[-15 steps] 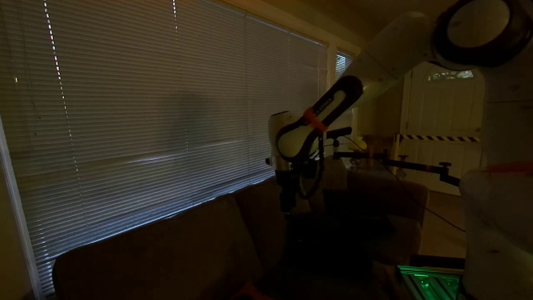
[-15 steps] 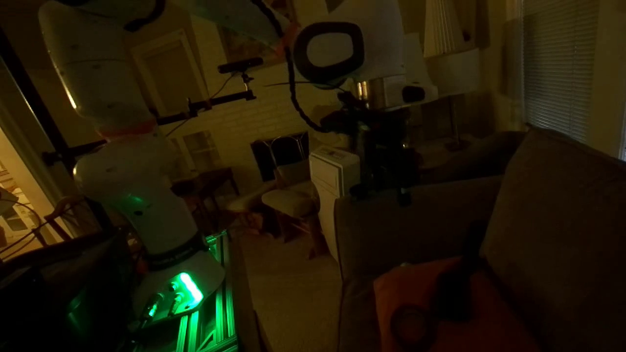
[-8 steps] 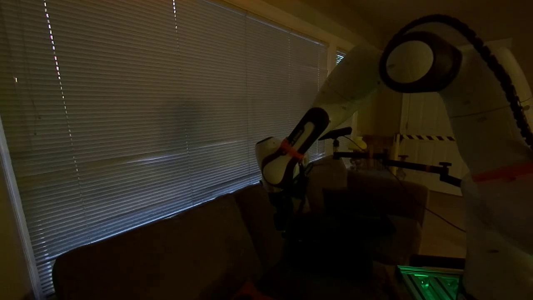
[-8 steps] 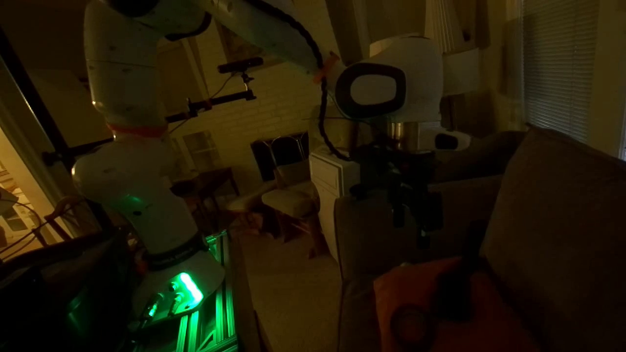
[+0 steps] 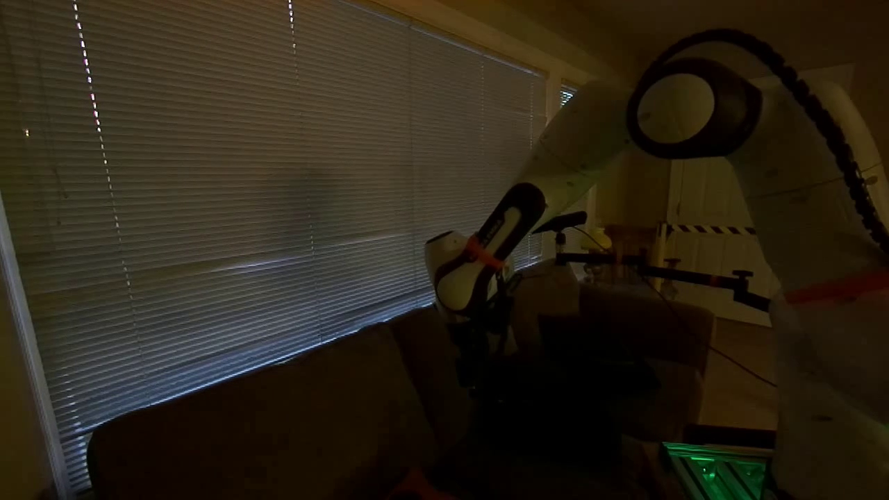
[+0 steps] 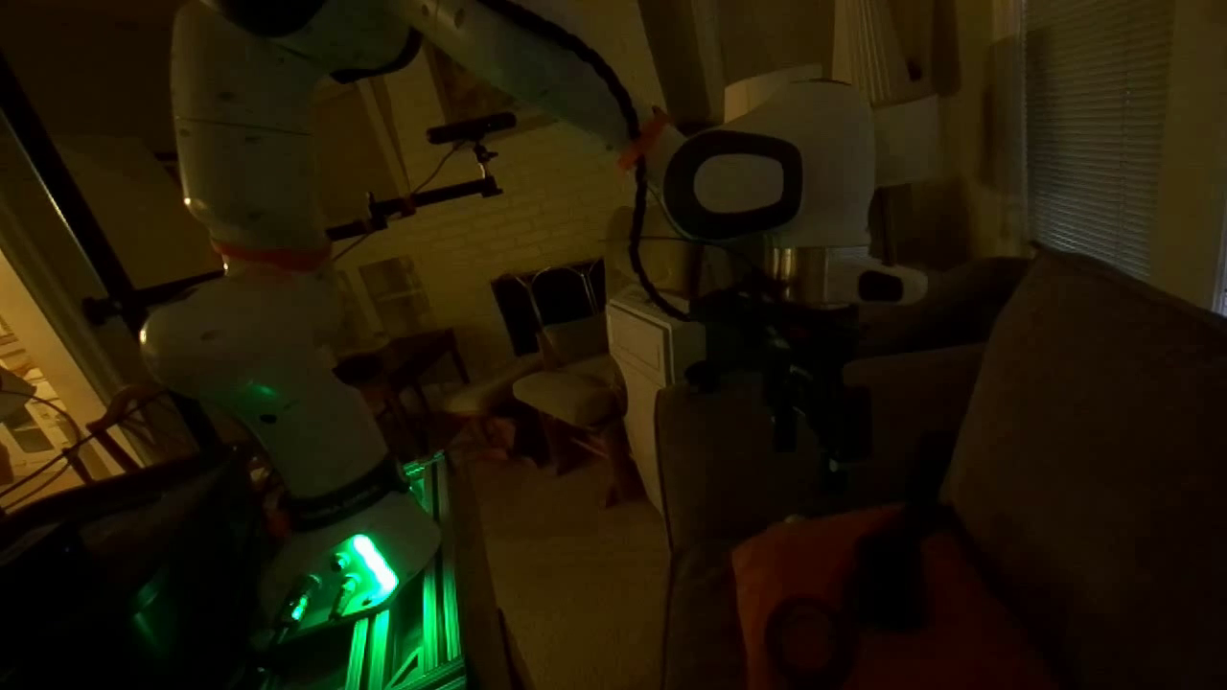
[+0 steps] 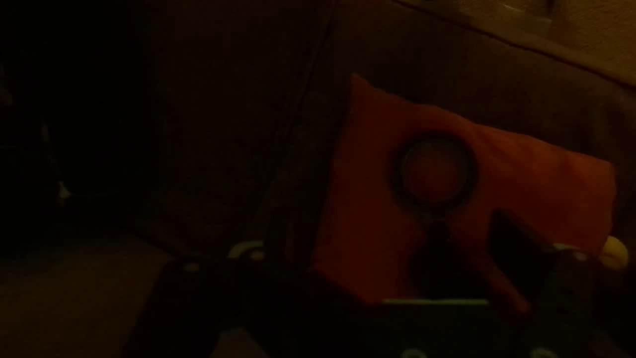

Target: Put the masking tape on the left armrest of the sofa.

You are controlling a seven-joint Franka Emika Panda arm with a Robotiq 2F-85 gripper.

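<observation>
The masking tape appears as a dark ring [image 6: 776, 637] lying flat on an orange cushion [image 6: 757, 585] on the sofa seat. The ring [image 7: 472, 171] also shows in the wrist view, ahead of the fingers. My gripper [image 6: 810, 458] hangs above the cushion's far part, open and empty, clear of the ring. In the wrist view the gripper [image 7: 397, 233] has its fingers apart, with orange cloth between them; the left finger is very dim. The left armrest [image 6: 709, 450] is the brown end piece behind my gripper in an exterior view. The sofa [image 5: 278, 417] is dark brown.
A dark object [image 6: 891, 575], too dim to identify, stands on the cushion beside the ring. The sofa back [image 6: 1102, 431] rises close by. Another armrest [image 5: 674, 323] is at the far end. A small dark thing [image 6: 705, 377] shows at the armrest's corner. A white cabinet [image 6: 642, 335] stands beyond.
Over the first half second, my arm came down and moved toward the sofa back, leaving the armrest top and nearing the cushion. Since then it has shifted only slightly. The ring has not moved.
</observation>
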